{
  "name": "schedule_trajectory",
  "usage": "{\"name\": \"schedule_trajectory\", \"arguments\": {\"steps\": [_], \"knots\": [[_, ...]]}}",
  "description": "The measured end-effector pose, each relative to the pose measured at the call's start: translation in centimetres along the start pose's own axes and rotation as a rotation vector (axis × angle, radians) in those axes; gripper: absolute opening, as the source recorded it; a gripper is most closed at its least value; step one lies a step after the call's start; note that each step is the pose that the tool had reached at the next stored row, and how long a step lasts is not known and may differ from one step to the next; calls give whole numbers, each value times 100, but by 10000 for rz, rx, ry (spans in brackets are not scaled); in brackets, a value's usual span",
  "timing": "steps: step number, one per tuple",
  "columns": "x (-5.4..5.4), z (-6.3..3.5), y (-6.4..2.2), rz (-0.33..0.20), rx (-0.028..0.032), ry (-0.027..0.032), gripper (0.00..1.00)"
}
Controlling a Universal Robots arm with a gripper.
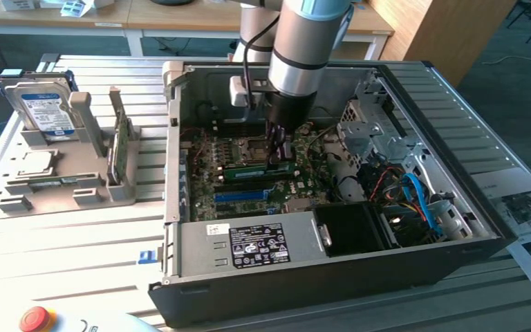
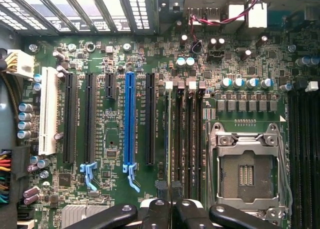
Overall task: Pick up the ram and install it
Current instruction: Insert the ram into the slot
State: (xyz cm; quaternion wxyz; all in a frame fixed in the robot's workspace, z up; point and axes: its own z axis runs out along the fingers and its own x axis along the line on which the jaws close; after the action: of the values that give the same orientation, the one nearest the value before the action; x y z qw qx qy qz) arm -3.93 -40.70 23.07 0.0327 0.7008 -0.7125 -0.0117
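My gripper [image 1: 279, 153] reaches down into the open computer case [image 1: 487, 228], over the motherboard's memory slots. The ram [image 1: 258, 167], a narrow green stick, sits along a slot with the fingertips on it. From the wrist camera the ram [image 2: 167, 139] appears edge-on as a thin line running along the outermost of several black memory slots [image 2: 189, 139]. The gripper [image 2: 170, 191] is shut, its two black fingers [image 2: 156, 211] pressed close on either side of the stick.
The CPU socket [image 2: 247, 174] lies right beside the slots, and a blue expansion slot [image 2: 130, 119] on the other side. A grey fixture at the exterior view's left holds a hard drive [image 1: 39, 104] and a green card [image 1: 118, 149]. The power supply [image 1: 247, 245] fills the case's near side.
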Motion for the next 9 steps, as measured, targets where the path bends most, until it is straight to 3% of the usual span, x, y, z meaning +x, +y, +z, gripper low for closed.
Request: {"name": "schedule_trajectory", "arguments": {"steps": [2, 9], "knots": [[0, -4, -1, -1, -36, -2, 12], [2, -4, -2, 0, -38, 0, 12]]}}
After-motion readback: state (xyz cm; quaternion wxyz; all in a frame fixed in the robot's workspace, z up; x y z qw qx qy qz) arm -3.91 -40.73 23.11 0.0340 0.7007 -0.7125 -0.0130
